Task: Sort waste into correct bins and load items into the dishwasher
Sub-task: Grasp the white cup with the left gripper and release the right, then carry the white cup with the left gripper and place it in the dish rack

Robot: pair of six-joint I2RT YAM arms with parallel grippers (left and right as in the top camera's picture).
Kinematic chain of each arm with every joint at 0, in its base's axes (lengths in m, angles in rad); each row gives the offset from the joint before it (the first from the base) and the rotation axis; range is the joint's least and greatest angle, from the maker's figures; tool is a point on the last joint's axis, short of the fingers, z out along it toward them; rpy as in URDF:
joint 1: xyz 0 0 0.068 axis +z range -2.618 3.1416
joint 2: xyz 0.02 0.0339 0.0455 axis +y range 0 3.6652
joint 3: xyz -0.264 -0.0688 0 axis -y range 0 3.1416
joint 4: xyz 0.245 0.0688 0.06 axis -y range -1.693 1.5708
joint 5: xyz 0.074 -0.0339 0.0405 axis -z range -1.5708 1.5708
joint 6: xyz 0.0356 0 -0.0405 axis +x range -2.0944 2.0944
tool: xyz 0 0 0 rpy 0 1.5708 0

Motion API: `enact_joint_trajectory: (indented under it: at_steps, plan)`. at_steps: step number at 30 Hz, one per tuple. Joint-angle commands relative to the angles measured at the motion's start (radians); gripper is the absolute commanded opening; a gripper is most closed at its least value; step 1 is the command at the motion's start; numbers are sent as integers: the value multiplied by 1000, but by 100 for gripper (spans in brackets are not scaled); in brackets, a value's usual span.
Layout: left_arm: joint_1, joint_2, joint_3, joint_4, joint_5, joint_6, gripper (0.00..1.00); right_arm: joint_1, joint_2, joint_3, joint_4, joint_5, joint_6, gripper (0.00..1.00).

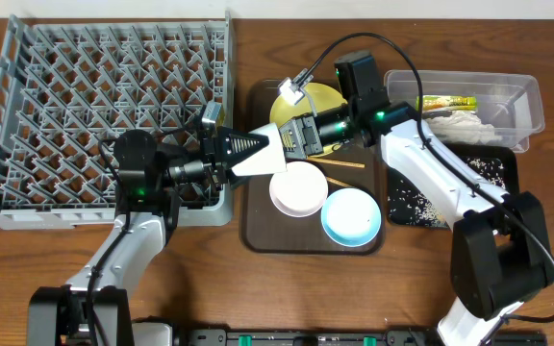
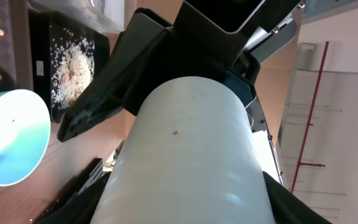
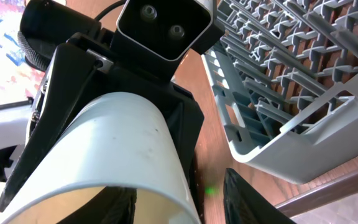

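My left pincer [image 1: 243, 149] is clamped on the small white cup [image 1: 265, 159], one finger on each flank, and holds it on its side above the tabletop. My right pincer [image 1: 293, 137] meets it head-on at the cup's far end. Its jaws are spread, and the right wrist view shows a gap between one finger [image 3: 247, 193] and the cup's rim.

The grey dish rack [image 1: 65, 96] lies just behind my left pincer. Beneath my right pincer is the brown tray [image 1: 258, 231]. A white bowl [image 1: 296, 189] and the blue-rimmed bowl [image 1: 351, 216] sit on the tray, and the yellow plate [image 1: 327, 96] is behind that pincer. The black tray [image 1: 402, 207] with rice scraps lies to the right of it.
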Motion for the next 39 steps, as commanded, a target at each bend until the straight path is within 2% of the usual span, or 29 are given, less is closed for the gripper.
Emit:
enact_joint_trajectory:
  at_steps: [1,3,6,12,13,15,21,26,33,35,39]
  plan:
    - [24,3,27,6,-6,30,33,-32,15,3,2,-10,-19,44]
    - [42,3,27,6,-6,51,31,-72,14,3,2,-10,-19,45]
    - [77,3,27,6,-7,86,30,-142,14,3,0,-10,-31,61]
    - [160,3,27,-4,-36,144,24,-247,14,3,-3,-9,-48,79]
    - [172,3,27,-15,-52,154,24,-253,12,3,-9,-8,-61,83]
    - [202,3,27,-49,-100,195,25,-257,8,3,-37,7,-98,99]
    - [264,3,56,-233,-290,344,26,-227,-24,3,-182,159,-208,99]
    - [268,3,200,-500,-335,519,26,-203,-63,3,-293,304,-279,99]
    - [266,3,501,-1003,-388,812,27,-181,-115,3,-367,493,-290,99]
    - [259,0,607,-1233,-480,936,27,-173,-121,3,-383,538,-290,99]
    - [220,0,763,-1557,-703,1091,27,-163,-124,3,-398,584,-292,99]
